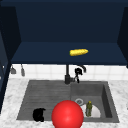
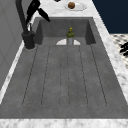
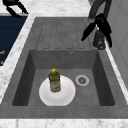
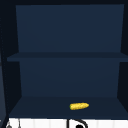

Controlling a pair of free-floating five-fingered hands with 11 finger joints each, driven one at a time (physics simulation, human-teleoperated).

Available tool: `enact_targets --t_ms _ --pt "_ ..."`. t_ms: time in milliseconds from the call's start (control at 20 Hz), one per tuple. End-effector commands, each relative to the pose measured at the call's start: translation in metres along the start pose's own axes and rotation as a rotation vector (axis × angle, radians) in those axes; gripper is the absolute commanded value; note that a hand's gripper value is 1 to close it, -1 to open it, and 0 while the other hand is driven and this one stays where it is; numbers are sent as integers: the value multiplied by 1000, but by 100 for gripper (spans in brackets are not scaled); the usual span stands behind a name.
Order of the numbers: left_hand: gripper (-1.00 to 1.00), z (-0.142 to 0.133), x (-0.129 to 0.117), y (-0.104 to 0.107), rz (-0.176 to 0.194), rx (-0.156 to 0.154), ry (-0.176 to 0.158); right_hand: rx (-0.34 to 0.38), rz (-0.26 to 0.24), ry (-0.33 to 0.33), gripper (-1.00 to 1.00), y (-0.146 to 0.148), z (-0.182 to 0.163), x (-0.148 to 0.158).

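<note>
We see the right hand [image 1: 78,72] at the faucet [image 1: 67,75] (far edge of the sink [image 1: 45,92]), fingers straight and spread, beside the slim black spout. The left hand [image 1: 38,115] hovers at the near left rim; whether it is closed we cannot tell.

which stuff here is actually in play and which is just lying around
In play:
- right hand, at the faucet
- left hand, by the front edge of the sink

Lying about:
- green bottle, upright on the white plate
- corn cob on the cabinet shelf
- red ball
- brown lump on the counter plate
</note>
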Motion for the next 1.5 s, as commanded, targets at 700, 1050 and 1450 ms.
enact_targets --t_ms 700,1050,1450 --pt "0 0 0 0 0 0 0 -164 -252 -235 -100 27 28 -57" --pt "0 0 0 0 0 0 0 -136 -124 -347 -100 35 12 -59" --pt "0 0 0 0 0 0 0 -164 -190 -454 -100 75 -1 -71"
